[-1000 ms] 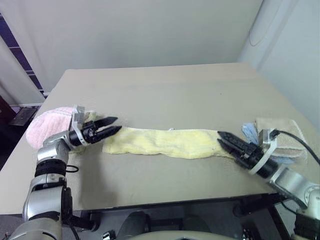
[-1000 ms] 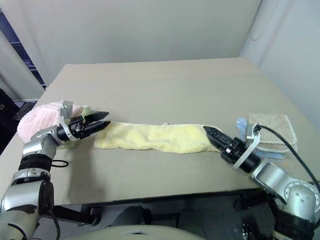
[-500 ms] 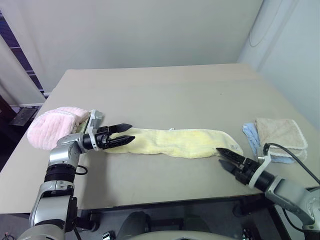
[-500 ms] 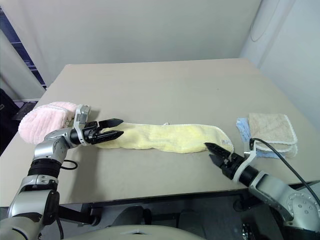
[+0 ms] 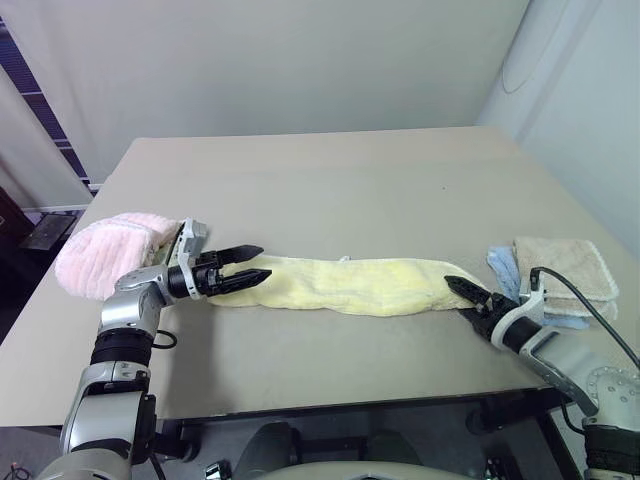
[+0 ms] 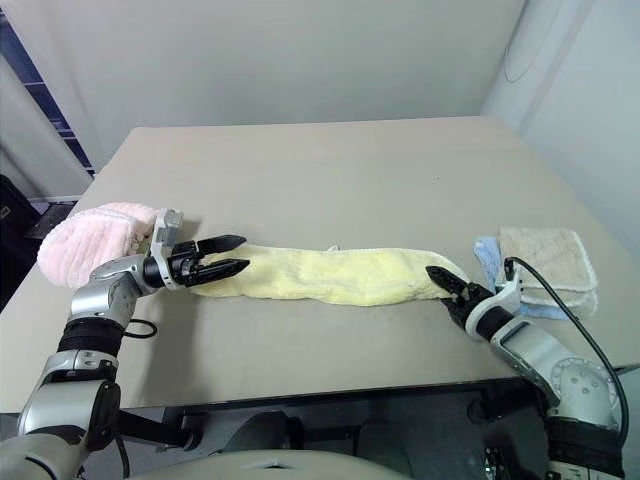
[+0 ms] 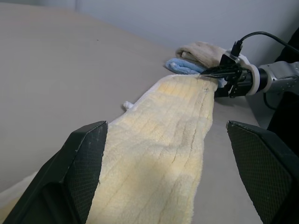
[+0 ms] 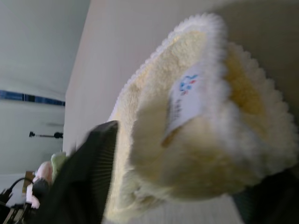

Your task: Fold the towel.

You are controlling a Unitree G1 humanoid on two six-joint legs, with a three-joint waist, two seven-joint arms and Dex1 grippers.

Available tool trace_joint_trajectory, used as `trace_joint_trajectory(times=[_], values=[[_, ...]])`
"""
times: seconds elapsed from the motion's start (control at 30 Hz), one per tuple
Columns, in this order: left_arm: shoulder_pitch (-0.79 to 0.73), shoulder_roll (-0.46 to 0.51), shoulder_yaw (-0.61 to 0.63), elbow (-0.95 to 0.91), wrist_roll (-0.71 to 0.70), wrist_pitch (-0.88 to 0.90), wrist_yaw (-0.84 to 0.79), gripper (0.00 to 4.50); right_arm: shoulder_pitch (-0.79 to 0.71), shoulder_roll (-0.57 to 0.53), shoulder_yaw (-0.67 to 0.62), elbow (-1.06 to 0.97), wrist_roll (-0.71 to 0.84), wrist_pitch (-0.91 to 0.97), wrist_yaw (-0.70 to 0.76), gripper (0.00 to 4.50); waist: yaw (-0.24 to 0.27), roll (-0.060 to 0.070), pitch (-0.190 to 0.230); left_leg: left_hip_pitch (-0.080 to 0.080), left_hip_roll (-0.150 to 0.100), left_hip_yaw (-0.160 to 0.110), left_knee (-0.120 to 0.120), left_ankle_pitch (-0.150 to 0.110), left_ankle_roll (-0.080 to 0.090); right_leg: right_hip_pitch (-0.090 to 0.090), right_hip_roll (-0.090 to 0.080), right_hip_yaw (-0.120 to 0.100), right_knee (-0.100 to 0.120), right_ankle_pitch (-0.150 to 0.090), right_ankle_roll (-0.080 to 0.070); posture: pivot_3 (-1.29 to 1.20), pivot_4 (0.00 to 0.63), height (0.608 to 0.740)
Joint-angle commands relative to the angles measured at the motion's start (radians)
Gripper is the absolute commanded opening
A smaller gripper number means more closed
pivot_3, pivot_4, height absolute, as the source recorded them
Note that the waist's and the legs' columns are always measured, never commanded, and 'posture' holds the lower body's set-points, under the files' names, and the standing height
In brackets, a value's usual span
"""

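Note:
The towel (image 5: 350, 285) is a pale yellow terry strip lying stretched from left to right near the table's front. My left gripper (image 5: 265, 261) points along it at its left end and is open, with the cloth running away between its fingers (image 7: 70, 177) in the left wrist view. My right gripper (image 5: 455, 296) is at the towel's right end, open. That end, fluffy and with a small white label (image 8: 187, 100), sits between the two fingers (image 8: 88, 177). Whether they press the cloth cannot be seen.
A fluffy pink towel (image 5: 100, 250) lies at the table's left edge behind my left arm. A folded beige towel (image 5: 565, 268) rests on a blue cloth (image 5: 500, 268) just right of the yellow towel's end. The table (image 5: 330, 180) stretches bare behind.
My right gripper drew back off the towel's right end, then came forward and to the right onto it again. My left gripper edged right over the left end.

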Motion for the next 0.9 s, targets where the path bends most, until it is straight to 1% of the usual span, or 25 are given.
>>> trace_joint_trajectory(times=[0.03,0.07,0.17,0.2,0.23,0.33,0.4,0.43,0.5,0.63,0.7,0.8,0.9], values=[[-0.024,0.002,-0.001,-0.006,0.002,-0.024,0.011,4.32,-0.007,0.019,-0.051,-0.046,-0.013,-0.024,0.013,2.00,0.001,0.000,0.000,0.000,0.000,0.000,0.000,0.000,0.000,0.000,0.000,0.000,0.000,0.000,0.000,0.00,0.000,0.731],[-0.024,0.000,-0.001,-0.005,0.004,-0.032,0.016,4.32,-0.001,0.026,-0.063,-0.049,-0.003,-0.025,0.012,1.59,0.001,0.000,0.000,0.000,0.000,0.000,0.000,0.000,0.000,0.000,0.000,0.000,0.000,0.000,0.000,0.00,0.000,0.731],[-0.025,-0.004,-0.001,-0.006,0.002,-0.039,0.027,4.32,0.019,0.039,-0.089,-0.068,0.021,-0.018,0.018,0.55,0.002,0.000,0.000,0.000,0.000,0.000,0.000,0.000,0.000,0.000,0.000,0.000,0.000,0.000,0.000,0.00,0.000,0.731],[-0.026,-0.004,-0.003,-0.006,0.003,-0.042,0.028,4.32,0.026,0.040,-0.097,-0.076,0.026,-0.016,0.024,0.12,0.001,0.000,0.000,0.000,0.000,0.000,0.000,0.000,0.000,0.000,0.000,0.000,0.000,0.000,0.000,0.00,0.000,0.731],[-0.027,-0.003,-0.004,-0.005,0.005,-0.046,0.028,4.32,0.036,0.038,-0.109,-0.086,0.029,-0.017,0.033,0.03,0.000,0.000,0.000,0.000,0.000,0.000,0.000,0.000,0.000,0.000,0.000,0.000,0.000,0.000,0.000,0.00,0.000,0.731],[-0.039,-0.005,-0.001,-0.005,0.000,-0.044,0.034,4.32,0.062,0.020,-0.135,-0.126,-0.007,-0.029,0.073,0.03,0.002,0.000,0.000,0.000,0.000,0.000,0.000,0.000,0.000,0.000,0.000,0.000,0.000,0.000,0.000,0.00,0.000,0.731],[-0.049,-0.008,0.001,-0.001,-0.002,-0.043,0.036,4.32,0.060,0.012,-0.131,-0.158,-0.022,-0.026,0.072,0.03,0.001,0.000,0.000,0.000,0.000,0.000,0.000,0.000,0.000,0.000,0.000,0.000,0.000,0.000,0.000,0.00,0.000,0.731],[-0.052,-0.009,-0.001,-0.003,-0.003,-0.040,0.034,4.32,0.056,-0.002,-0.111,-0.189,-0.066,-0.026,0.071,0.03,0.000,0.000,0.000,0.000,0.000,0.000,0.000,0.000,0.000,0.000,0.000,0.000,0.000,0.000,0.000,0.00,0.000,0.731],[-0.057,-0.010,-0.006,-0.008,-0.003,-0.039,0.028,4.32,0.039,-0.037,-0.051,-0.268,-0.172,-0.019,0.091,0.03,-0.002,0.001,0.000,0.000,0.000,0.000,0.000,0.000,0.000,0.000,0.000,0.000,0.000,0.000,0.000,0.00,0.000,0.731],[-0.067,-0.017,-0.010,-0.013,-0.002,-0.037,0.030,4.32,-0.012,-0.077,0.062,-0.418,-0.281,-0.005,0.164,0.03,-0.003,0.001,0.000,0.000,0.000,0.000,-0.001,0.000,0.000,-0.002,0.000,0.000,0.000,0.000,0.000,0.00,0.000,0.731],[-0.069,-0.020,-0.018,-0.012,0.004,-0.043,0.028,4.32,-0.051,-0.095,0.138,-0.470,-0.368,-0.003,0.186,0.03,0.000,0.001,0.000,0.000,0.000,0.000,-0.001,0.000,0.000,-0.002,0.000,0.000,0.000,0.000,0.000,0.00,0.000,0.731],[-0.067,-0.022,-0.028,-0.015,0.002,-0.046,0.026,4.32,-0.109,-0.128,0.285,-0.544,-0.519,0.003,0.247,0.03,0.003,0.000,0.000,-0.002,0.000,0.000,-0.001,0.000,0.000,-0.003,0.000,0.000,-0.001,0.000,0.000,0.00,0.000,0.731],[-0.066,-0.025,-0.031,-0.021,-0.002,-0.047,0.029,4.32,-0.155,-0.131,0.410,-0.572,-0.636,0.000,0.312,0.03,0.003,0.000,0.000,-0.004,0.000,0.000,0.000,0.000,0.001,-0.004,0.000,0.000,-0.002,0.000,0.000,0.00,0.000,0.731]])
